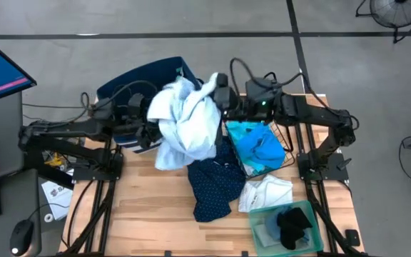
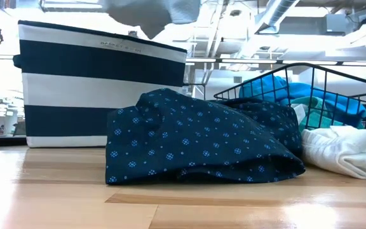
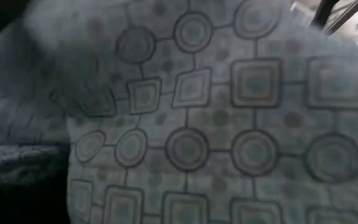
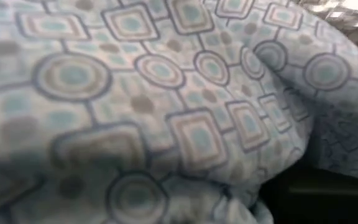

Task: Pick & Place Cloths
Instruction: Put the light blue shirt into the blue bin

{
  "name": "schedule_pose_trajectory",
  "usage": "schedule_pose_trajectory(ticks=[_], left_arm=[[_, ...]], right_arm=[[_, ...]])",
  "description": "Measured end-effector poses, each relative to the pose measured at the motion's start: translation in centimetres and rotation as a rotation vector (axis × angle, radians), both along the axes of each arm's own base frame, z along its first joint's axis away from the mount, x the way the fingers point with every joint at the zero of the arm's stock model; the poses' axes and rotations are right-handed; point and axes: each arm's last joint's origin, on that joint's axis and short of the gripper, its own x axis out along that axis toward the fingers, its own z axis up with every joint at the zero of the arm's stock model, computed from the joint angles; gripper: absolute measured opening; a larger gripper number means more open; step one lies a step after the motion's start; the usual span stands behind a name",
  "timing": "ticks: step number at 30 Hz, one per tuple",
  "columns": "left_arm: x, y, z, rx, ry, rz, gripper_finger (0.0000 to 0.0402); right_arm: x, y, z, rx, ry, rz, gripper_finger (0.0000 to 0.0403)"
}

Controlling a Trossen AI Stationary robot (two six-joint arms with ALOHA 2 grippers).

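A pale blue patterned cloth (image 1: 185, 123) hangs in the air between my two grippers, above the table's far middle. Only its lower end (image 2: 154, 16) shows in the low view, and it fills both wrist views (image 3: 216, 124) (image 4: 135, 93). My left gripper (image 1: 148, 132) is at the cloth's left side and my right gripper (image 1: 216, 89) at its far right top. The cloth hides both pairs of fingers. Below it, a dotted navy cloth (image 1: 212, 182) (image 2: 196, 137) lies bunched on the table. My left gripper meets the pale blue cloth at its left edge (image 1: 157, 128), coming level from the table's left. The cloth covers the fingers, so the hold itself does not show. The cloth is lifted clear of the table and hangs slack. My right gripper meets the cloth at its upper right part (image 1: 207, 93), coming from the table's right. The cloth covers those fingers too. It drapes down and leftward from there in loose folds.
The navy bin with white stripes (image 1: 138, 80) (image 2: 100, 83) stands at the far left. A wire basket (image 2: 278, 86) holds turquoise cloth (image 1: 259, 146). A white cloth (image 1: 266, 193) (image 2: 348, 149) lies near it. The green tray (image 1: 312, 239) holds grey and black cloths.
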Motion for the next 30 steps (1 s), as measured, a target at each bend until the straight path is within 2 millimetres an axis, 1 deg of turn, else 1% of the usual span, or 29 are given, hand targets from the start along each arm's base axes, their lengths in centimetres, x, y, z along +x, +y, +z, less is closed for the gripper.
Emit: schedule_pose_trajectory(ticks=[6,13,16,21,26,30], left_arm=[[-2.5,0.0,0.1,-0.006,0.087,0.008,0.0324],[-4.2,-0.1,-0.3,-0.013,0.176,0.019,0.0324],[-4.6,0.2,-0.1,-0.009,0.158,0.116,0.0324],[-5.5,1.3,0.6,0.077,0.12,0.346,0.0324],[-5.9,2.5,0.7,0.091,0.11,0.439,0.0324],[-6.1,3.4,0.7,0.095,0.119,0.506,0.0324]], right_arm=[[-0.2,-2.1,1.5,-0.021,-0.132,-0.049,0.0026],[-0.1,-5.1,2.6,-0.037,-0.275,-0.092,0.0026],[0.1,-6.6,2.7,-0.016,-0.334,-0.118,0.0026],[2.4,-9.5,1.1,0.031,-0.388,-0.123,0.0026],[4.4,-12.4,-0.6,0.038,-0.463,-0.168,0.0026],[6.4,-14.6,-3.2,0.081,-0.441,-0.199,0.0026]])
